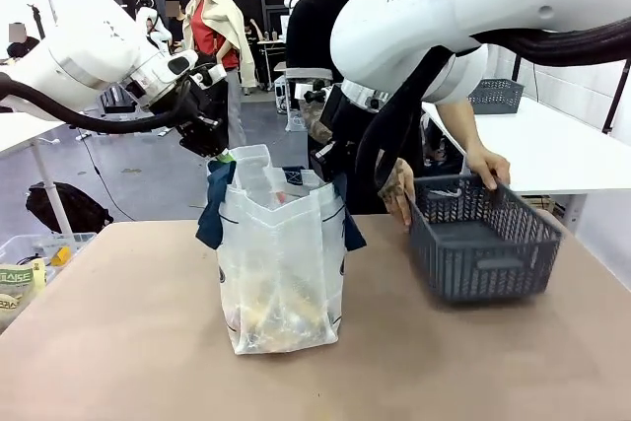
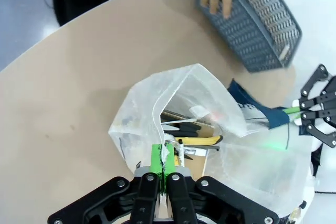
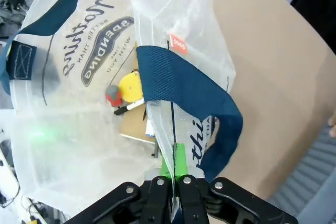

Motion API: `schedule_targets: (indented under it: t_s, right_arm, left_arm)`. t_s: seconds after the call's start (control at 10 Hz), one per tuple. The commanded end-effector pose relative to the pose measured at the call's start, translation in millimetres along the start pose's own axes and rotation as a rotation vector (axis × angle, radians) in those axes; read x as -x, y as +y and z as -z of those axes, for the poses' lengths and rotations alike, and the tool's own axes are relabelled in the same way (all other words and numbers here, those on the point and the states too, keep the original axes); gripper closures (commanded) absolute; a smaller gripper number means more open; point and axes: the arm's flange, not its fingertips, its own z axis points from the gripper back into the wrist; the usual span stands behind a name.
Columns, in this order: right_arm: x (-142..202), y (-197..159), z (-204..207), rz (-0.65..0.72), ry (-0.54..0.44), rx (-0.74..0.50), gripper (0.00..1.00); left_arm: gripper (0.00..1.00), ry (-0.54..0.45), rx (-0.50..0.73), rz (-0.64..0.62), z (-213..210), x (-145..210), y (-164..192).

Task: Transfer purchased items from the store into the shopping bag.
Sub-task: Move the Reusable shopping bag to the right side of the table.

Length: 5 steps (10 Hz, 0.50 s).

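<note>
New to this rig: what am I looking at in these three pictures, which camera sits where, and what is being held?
Two white robot arms work at a table opposite a person. The front picture looks across the table; the other two come from a camera on each wrist, looking along that gripper's fingers. Mid-table stands a shopping bag with navy handles. The left gripper and right gripper are each shut on its rim, holding the mouth open. Inside lie small goods, one a round yellow item. To the robot's right, the person's hand rests on a dark grey basket.
</note>
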Motion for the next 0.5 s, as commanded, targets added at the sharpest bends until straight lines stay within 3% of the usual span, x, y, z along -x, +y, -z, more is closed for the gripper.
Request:
schedule_targets:
  t_s: [0.0, 0.2, 0.4]
  right_arm:
    - [-9.3, -13.2, 0.4, -0.013, -0.019, -0.050, 1.00]
    - [-15.8, -12.8, 0.9, -0.030, -0.040, -0.061, 1.00]
    - [-21.8, -12.0, 0.9, -0.039, -0.053, -0.067, 1.00]
  left_arm:
    - [0.84, 0.027, 0.101, 0.039, 1.5, -5.4, 11.3]
    - [0.45, 0.032, 0.158, 0.043, 9.2, -9.6, 13.2]
    - [0.45, 0.012, 0.228, 0.057, 16.4, -14.6, 13.2]
